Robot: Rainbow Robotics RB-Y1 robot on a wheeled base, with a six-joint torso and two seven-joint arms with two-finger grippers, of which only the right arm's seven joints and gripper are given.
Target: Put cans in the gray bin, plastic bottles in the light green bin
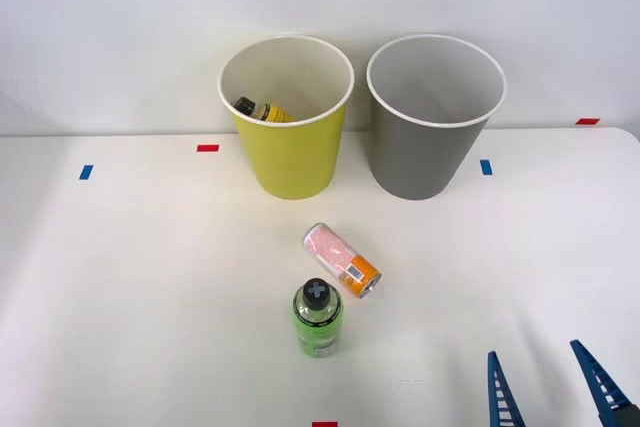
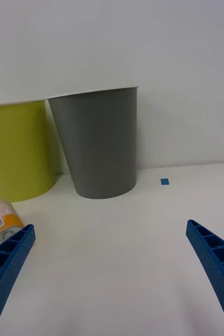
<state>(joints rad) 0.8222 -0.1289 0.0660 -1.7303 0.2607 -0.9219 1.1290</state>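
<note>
One yellow-labelled bottle (image 1: 262, 110) lies in the light green bin (image 1: 290, 162); can (image 1: 342, 259) and green bottle (image 1: 318, 319) remain on the tabletop (image 1: 130, 277); claw (image 1: 552, 387) spread apart.

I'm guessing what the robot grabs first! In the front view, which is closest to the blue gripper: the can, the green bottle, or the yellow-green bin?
From the right gripper, at the table's near right:
1. Can and green bottle, mid-table: too close to call.
2. Yellow-green bin, far back left.
</note>
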